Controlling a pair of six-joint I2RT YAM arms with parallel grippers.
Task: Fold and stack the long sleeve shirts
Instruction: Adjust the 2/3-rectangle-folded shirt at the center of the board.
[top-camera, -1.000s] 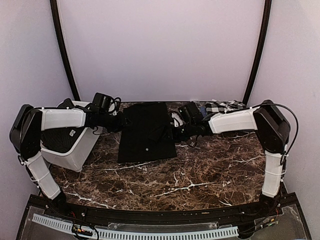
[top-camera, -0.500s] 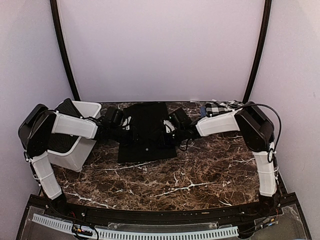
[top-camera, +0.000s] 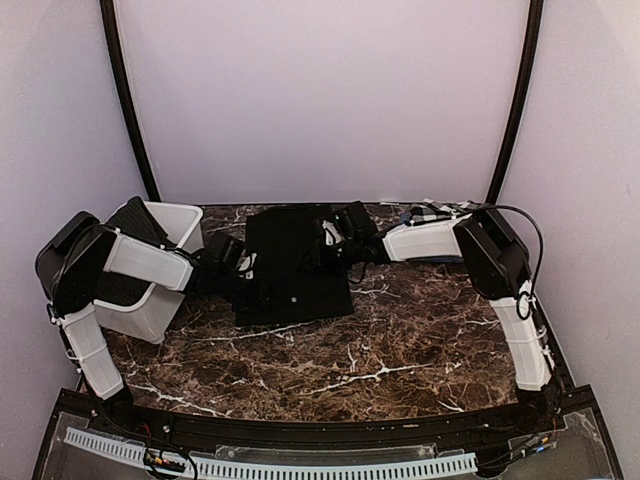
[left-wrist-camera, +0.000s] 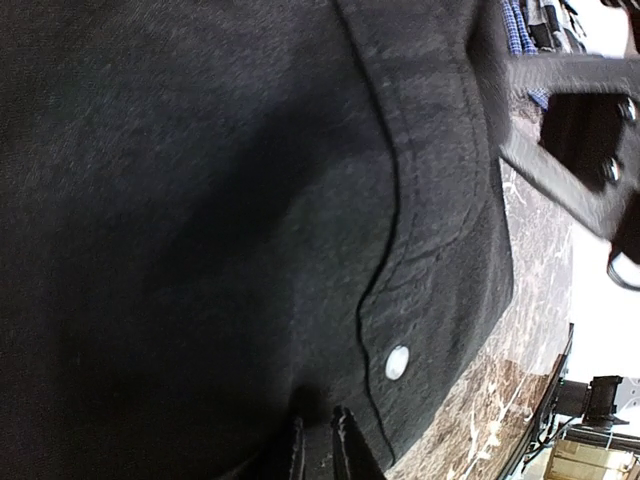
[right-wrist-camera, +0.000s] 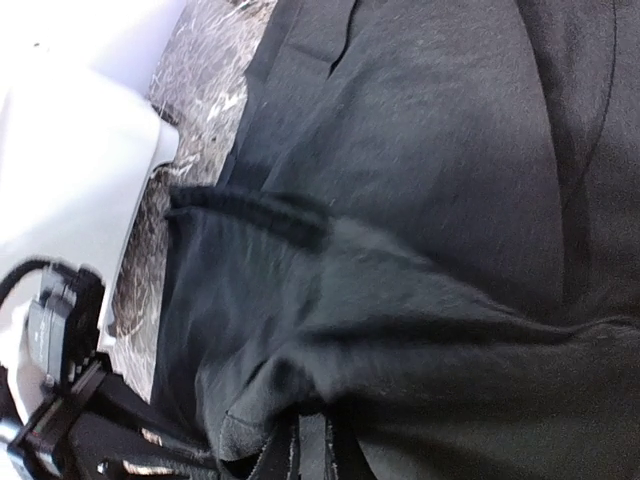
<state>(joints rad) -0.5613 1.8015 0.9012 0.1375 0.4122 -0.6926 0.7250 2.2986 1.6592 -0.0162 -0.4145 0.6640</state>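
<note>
A black long sleeve shirt (top-camera: 295, 270) lies in the middle of the marble table, rumpled along both side edges. My left gripper (top-camera: 250, 272) is at its left edge. In the left wrist view its fingertips (left-wrist-camera: 318, 440) are pinched together on the black cloth (left-wrist-camera: 200, 200), close to a white snap button (left-wrist-camera: 397, 361). My right gripper (top-camera: 328, 245) is over the shirt's right side; the wrist view shows it (right-wrist-camera: 312, 430) shut on a raised fold of the cloth (right-wrist-camera: 420, 300). The checked shirt (top-camera: 432, 213) lies at the back right, behind the right arm.
A white bin (top-camera: 160, 305) with dark cloth inside stands tilted at the left, beside the left arm; its wall (right-wrist-camera: 70, 180) shows in the right wrist view. Marble tabletop (top-camera: 380, 350) stretches in front of the shirt. Black frame poles (top-camera: 130, 110) rise at the back corners.
The left gripper moved toward the front along the shirt's left side, and the right one moved inward over the shirt. The left jaws closed. The shirt's edges now bunch up, and the right arm has swung toward the back.
</note>
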